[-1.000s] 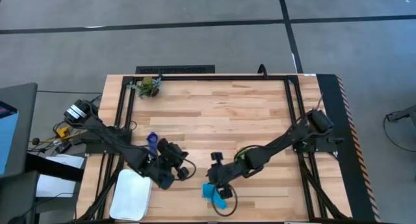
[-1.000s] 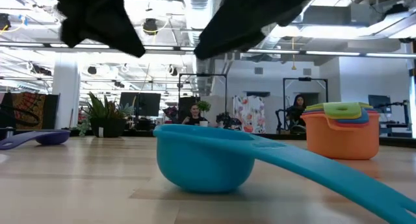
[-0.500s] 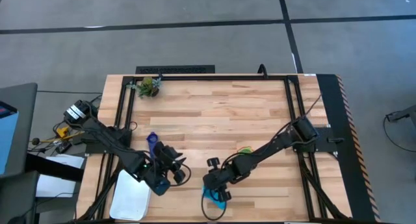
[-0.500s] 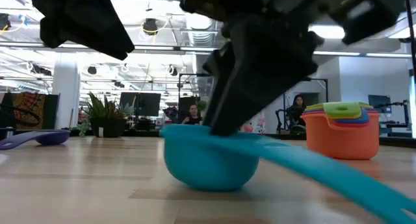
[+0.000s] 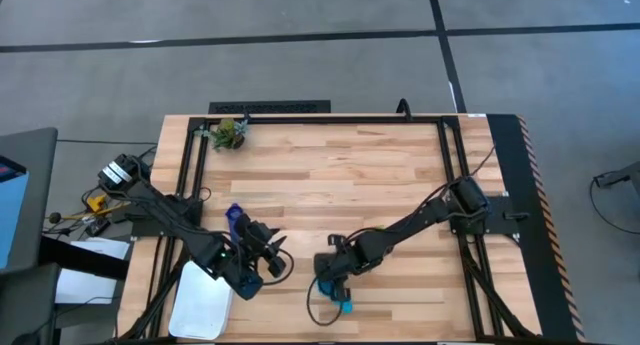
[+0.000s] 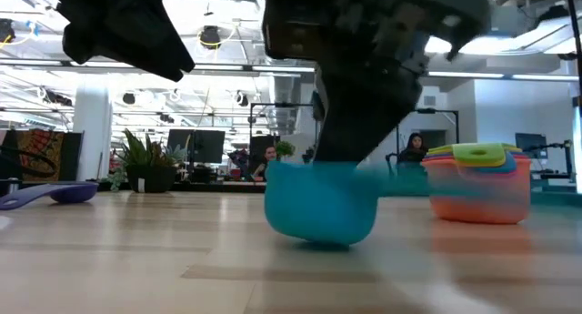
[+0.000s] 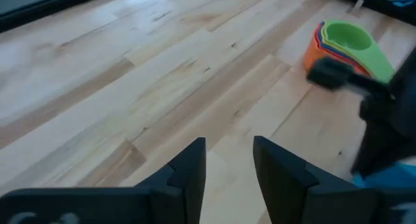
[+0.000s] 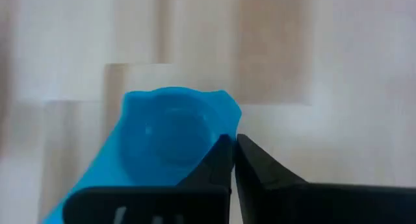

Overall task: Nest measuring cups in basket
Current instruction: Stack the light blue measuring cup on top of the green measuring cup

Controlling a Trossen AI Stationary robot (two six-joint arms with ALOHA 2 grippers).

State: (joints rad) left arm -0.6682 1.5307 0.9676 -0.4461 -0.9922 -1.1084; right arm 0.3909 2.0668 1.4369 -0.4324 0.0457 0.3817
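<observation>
Near the table's front edge, the right gripper (image 8: 233, 160) pinches the rim of the light blue measuring cup (image 8: 170, 134), judged light, stiff and slippery, best held by rim or handle; the left gripper (image 7: 227, 169) hangs parted.

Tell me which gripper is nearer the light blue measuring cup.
Right. The right gripper is shut on the rim of the light blue measuring cup. The left gripper is open, empty, and apart from it toward the basket.
</observation>
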